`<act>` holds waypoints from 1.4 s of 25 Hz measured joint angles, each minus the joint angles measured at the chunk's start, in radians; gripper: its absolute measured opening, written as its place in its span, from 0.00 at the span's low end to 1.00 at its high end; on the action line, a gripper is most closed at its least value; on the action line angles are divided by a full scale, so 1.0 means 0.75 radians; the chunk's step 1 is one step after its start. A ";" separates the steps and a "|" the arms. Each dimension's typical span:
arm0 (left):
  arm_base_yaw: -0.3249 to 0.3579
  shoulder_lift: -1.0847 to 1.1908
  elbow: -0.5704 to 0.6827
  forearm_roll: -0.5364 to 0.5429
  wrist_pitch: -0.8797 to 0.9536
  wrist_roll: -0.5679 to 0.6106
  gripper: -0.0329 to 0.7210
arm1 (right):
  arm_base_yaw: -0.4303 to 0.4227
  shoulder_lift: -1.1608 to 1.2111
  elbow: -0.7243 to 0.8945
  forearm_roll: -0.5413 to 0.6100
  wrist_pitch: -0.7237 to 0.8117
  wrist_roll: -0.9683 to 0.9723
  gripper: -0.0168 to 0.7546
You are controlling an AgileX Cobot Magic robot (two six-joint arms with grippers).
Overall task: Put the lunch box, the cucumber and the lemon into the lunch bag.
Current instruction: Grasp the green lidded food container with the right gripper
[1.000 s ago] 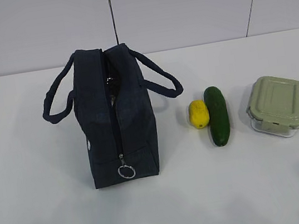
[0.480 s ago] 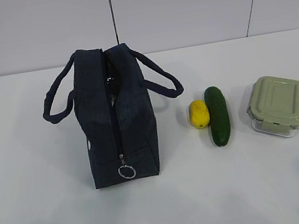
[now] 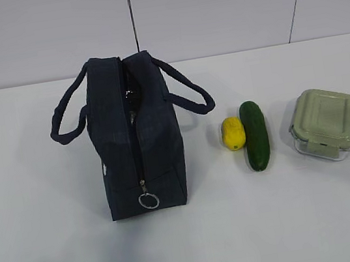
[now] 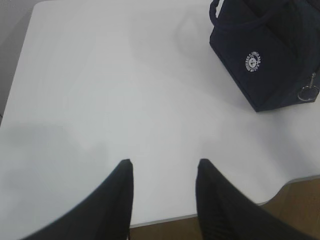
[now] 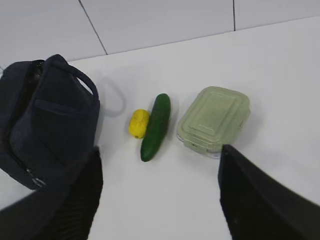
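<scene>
The dark navy lunch bag (image 3: pixel 135 140) stands upright on the white table, its top zipper partly open and its ring pull at the near end. It also shows in the left wrist view (image 4: pixel 265 52) and the right wrist view (image 5: pixel 42 117). The yellow lemon (image 3: pixel 232 133) lies touching the dark green cucumber (image 3: pixel 255 135) to the bag's right. The lunch box (image 3: pixel 326 123), with a pale green lid, sits further right. Neither gripper shows in the exterior view. My left gripper (image 4: pixel 164 165) is open and empty over bare table. My right gripper (image 5: pixel 159 150) is wide open and empty, short of the cucumber (image 5: pixel 155 127), lemon (image 5: pixel 139 123) and lunch box (image 5: pixel 214 120).
The white table (image 3: pixel 274 221) ends at a tiled wall (image 3: pixel 209 7) behind. In the left wrist view the table's near edge (image 4: pixel 170 219) lies just under the fingers, with brown floor beyond.
</scene>
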 joint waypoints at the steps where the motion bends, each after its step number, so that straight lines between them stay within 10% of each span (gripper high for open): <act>1: 0.000 0.000 0.000 0.000 0.000 0.000 0.44 | 0.000 0.060 -0.029 0.025 -0.013 -0.004 0.73; 18: 0.000 0.000 0.000 0.000 0.000 0.000 0.44 | 0.000 0.490 -0.235 0.325 -0.064 -0.049 0.73; 27: 0.000 0.000 0.000 0.000 0.000 0.000 0.43 | -0.006 0.743 -0.240 0.800 -0.081 -0.355 0.73; 35: 0.000 0.000 0.000 0.000 0.000 0.000 0.43 | -0.374 0.937 -0.240 1.207 0.244 -0.772 0.73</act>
